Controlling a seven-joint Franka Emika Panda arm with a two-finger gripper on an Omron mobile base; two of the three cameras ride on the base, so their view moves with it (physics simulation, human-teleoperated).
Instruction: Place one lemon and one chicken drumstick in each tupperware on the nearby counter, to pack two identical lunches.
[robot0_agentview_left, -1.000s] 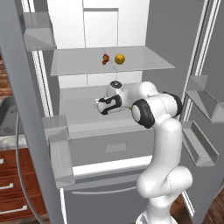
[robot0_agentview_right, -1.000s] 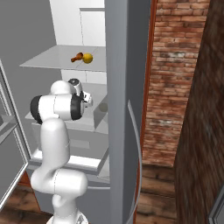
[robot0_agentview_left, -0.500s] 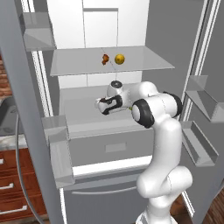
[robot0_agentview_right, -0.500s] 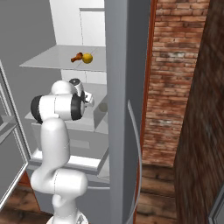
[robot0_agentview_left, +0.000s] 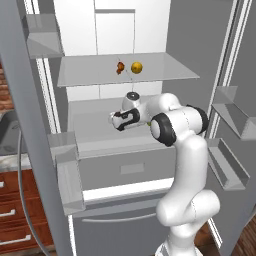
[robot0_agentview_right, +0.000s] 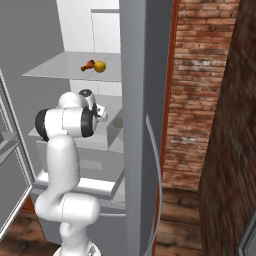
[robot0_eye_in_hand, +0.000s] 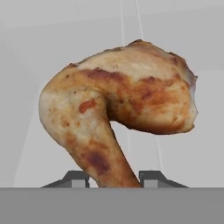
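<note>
While the left base view shows the gripper (robot0_agentview_left: 116, 120) reaching into the open fridge (robot0_agentview_left: 125, 150), at 6 o'clock from a lemon (robot0_agentview_left: 136, 67) and drumstick (robot0_agentview_left: 120, 67) on the shelf (robot0_agentview_left: 165, 74), the hand view shows its fingertips (robot0_eye_in_hand: 78, 179) clamped on another chicken drumstick (robot0_eye_in_hand: 118, 109).

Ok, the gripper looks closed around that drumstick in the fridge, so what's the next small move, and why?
Probably a short lift and pull straight back out of the fridge. In the hand view the chicken drumstick has its bone end down between the fingertips, so the gripper looks shut on it. A second drumstick and a lemon wait on the shelf above.
</note>
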